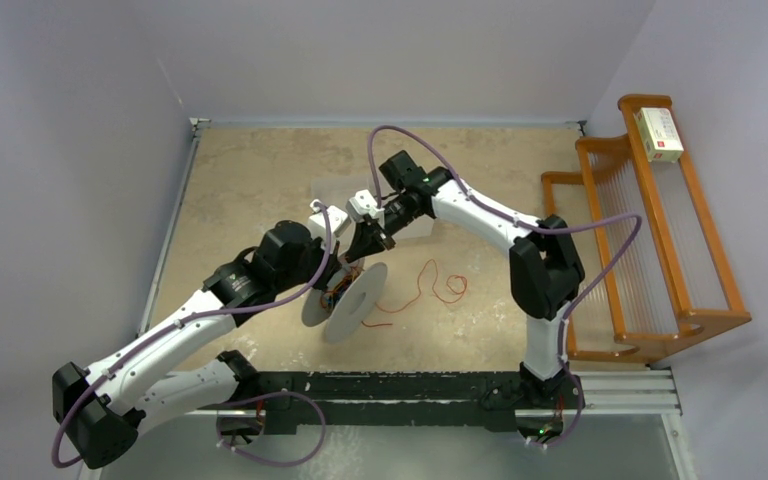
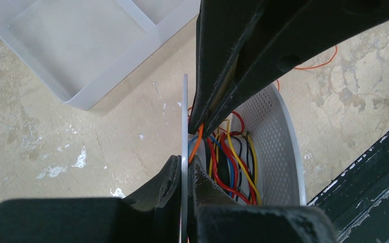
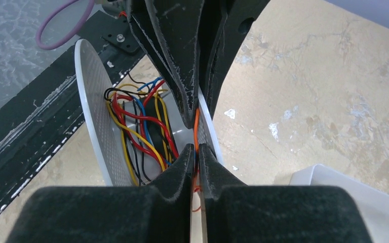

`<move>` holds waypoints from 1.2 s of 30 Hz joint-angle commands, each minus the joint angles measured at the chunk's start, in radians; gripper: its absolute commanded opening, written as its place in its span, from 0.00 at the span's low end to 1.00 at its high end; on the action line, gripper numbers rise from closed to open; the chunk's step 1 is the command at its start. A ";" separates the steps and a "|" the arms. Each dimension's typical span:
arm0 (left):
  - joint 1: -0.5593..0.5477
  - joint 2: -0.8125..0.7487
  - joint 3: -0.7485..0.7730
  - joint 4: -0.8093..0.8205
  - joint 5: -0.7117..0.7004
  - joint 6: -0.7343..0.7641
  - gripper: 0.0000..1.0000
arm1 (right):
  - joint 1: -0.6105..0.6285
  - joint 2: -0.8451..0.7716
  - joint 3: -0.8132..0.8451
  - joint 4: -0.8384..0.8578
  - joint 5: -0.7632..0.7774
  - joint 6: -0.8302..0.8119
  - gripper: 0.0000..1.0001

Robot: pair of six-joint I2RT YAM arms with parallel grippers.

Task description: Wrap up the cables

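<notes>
— Grey plastic is what the left pincer is clamping: its jaws are pressing shut on the rim of one disc of the spool, holding it up, I judge, above the worktop.
— And just right of that pincer?
— Red, yellow, blue and black wound wires are sitting between the discs. Right beside them the right pincer is pinching the orange cable, jaws all but closed on it, tip to tip with the left one.
— Where is the rest lying?
— Right of both pincers: the loose tail is curling over the worktop, apart from the spool.
— So winding is looking part done.
— Yes. Next the right pincer is probably needing to carry the cable round the core, keeping it taut and inside the discs.
</notes>
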 commanded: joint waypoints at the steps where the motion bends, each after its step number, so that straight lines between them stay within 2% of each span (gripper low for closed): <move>1: 0.003 -0.017 -0.002 0.034 0.027 0.003 0.00 | 0.007 -0.116 -0.049 0.140 0.038 0.121 0.11; 8: 0.003 -0.036 -0.005 0.033 0.013 0.001 0.00 | -0.006 -0.293 -0.207 0.367 0.169 0.308 0.21; 12: 0.004 -0.044 -0.004 0.031 0.007 -0.001 0.00 | -0.033 -0.393 -0.295 0.484 0.287 0.425 0.22; 17: 0.003 -0.072 -0.008 0.037 -0.007 -0.005 0.00 | -0.056 -0.572 -0.484 0.728 0.426 0.601 0.22; 21: 0.005 -0.098 -0.009 0.043 -0.031 -0.015 0.00 | -0.055 -0.718 -0.672 0.964 0.647 0.811 0.22; 27: 0.031 -0.147 0.000 0.066 -0.046 -0.031 0.00 | -0.057 -0.835 -0.873 1.152 0.969 1.051 0.22; 31: 0.034 -0.168 0.053 0.046 -0.059 -0.038 0.00 | -0.057 -0.876 -0.962 1.205 0.978 1.126 0.31; 36: 0.035 -0.148 0.201 -0.044 -0.061 -0.035 0.00 | -0.057 -0.944 -1.098 1.341 0.953 1.162 0.43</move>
